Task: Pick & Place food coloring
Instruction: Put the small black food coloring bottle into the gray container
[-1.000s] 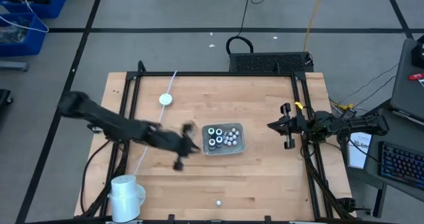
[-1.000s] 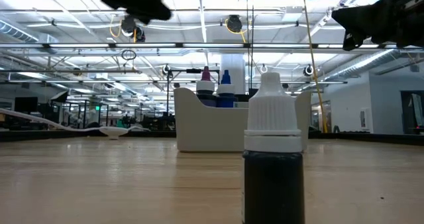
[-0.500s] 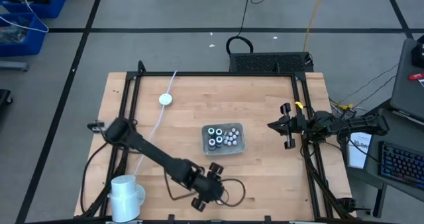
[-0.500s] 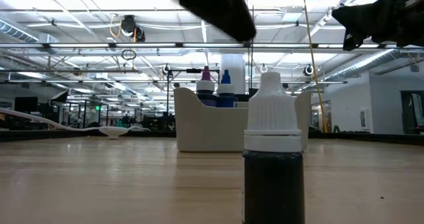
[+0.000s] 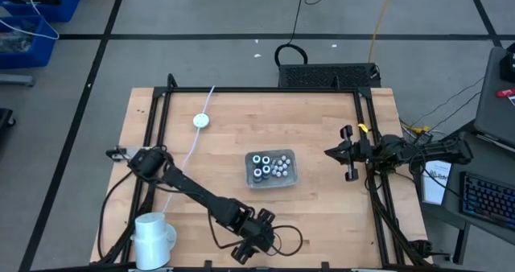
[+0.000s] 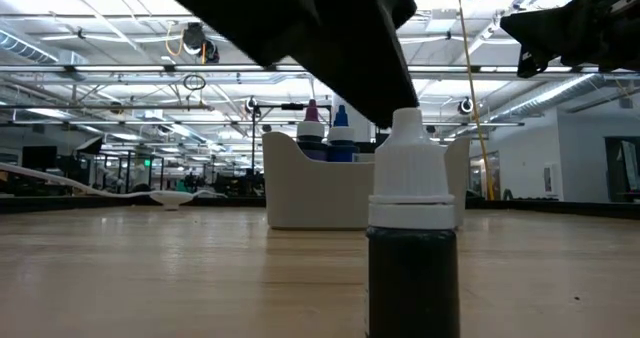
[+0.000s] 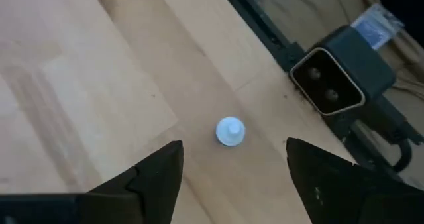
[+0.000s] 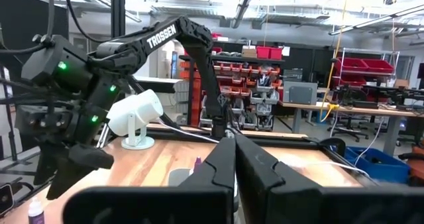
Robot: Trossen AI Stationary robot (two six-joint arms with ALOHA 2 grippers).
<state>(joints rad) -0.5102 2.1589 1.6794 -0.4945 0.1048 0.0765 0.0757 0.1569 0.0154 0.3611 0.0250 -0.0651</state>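
Jaws of the left gripper (image 7: pixel 232 168) spread wide, poised above a lone food coloring bottle (image 7: pixel 230 131) standing low centre on the tabletop (image 5: pixel 322 216). Pick step judged underway; descent and closing needed next. Farther off, grey tray (image 5: pixel 291 178) mid-frame; right gripper (image 5: pixel 348 153) parked, jaws shut.

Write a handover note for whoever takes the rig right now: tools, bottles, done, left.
Left tool: open, poised over the lone food coloring bottle standing near the table's front edge; not gripped yet.
Right tool: shut, parked at the right side of the table, idle.
Grey tray mid-table holds several bottles already.
Done: those in the tray.
Left: likely lower, grip the last bottle, carry it to the tray.
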